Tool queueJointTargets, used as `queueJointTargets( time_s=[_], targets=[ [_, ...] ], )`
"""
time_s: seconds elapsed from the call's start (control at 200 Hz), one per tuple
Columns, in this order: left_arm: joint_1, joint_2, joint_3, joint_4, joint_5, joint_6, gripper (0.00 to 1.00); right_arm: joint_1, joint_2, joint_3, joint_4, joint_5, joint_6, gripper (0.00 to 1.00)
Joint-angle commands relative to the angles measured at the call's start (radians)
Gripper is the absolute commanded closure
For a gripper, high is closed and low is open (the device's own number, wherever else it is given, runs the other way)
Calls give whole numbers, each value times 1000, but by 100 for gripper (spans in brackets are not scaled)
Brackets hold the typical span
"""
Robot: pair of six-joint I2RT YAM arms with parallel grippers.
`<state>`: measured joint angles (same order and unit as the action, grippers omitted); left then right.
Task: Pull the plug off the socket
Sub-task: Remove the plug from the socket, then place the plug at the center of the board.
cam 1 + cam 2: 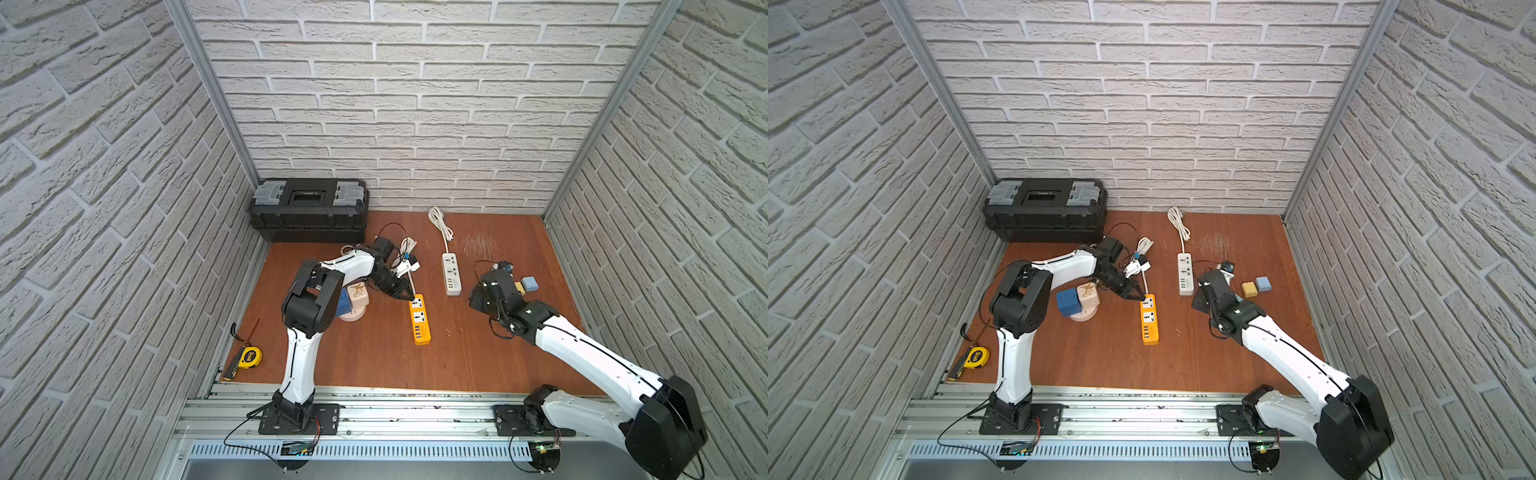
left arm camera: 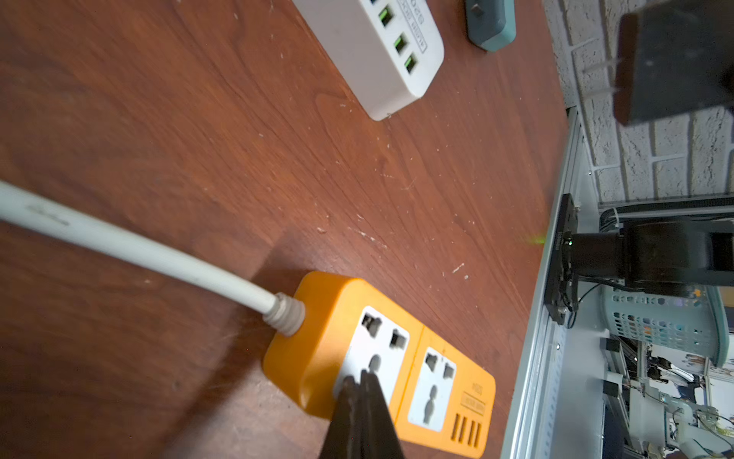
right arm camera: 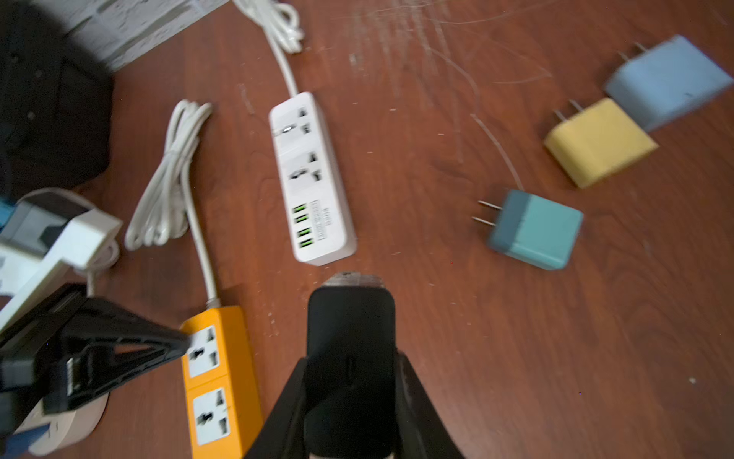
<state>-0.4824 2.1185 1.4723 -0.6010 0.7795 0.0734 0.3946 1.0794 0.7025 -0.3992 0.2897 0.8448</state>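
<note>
Pressure from our shut left claw (image 2: 359, 381) pins the orange socket strip (image 2: 413, 349) to the tabletop (image 2: 238, 159), so our right claw (image 3: 351, 365), gripping the black plug (image 3: 351, 318), has it free.

White-shelled arms (image 1: 300, 361) with bulky black joints (image 1: 309, 305) on screwed black base plates (image 1: 328, 417).

White brick walls (image 1: 415, 104) rise behind and beside the black toolbox (image 1: 309, 212); scratched reddish wood floor (image 1: 374, 361) spreads before it; a metal rail (image 1: 415, 411) edges the floor's near side.
</note>
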Motion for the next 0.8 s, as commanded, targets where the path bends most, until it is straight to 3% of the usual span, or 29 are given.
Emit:
queueJointTargets(
  time_s=[0.0,0.115,0.235,0.795],
  targets=[
    [11,84,-58,-52,-213,4,100,-109,-68,-88,90,-111,76,98],
    [11,84,-57,-53,-213,3,100,-230,-84,-184,188,-232,130,98],
    [10,82,-58,-53,-213,3,100,-286,-50,-247,296,-304,183,98],
    [11,81,-59,-53,-212,4,100,-295,180,-232,445,-329,204,93]
  ],
)
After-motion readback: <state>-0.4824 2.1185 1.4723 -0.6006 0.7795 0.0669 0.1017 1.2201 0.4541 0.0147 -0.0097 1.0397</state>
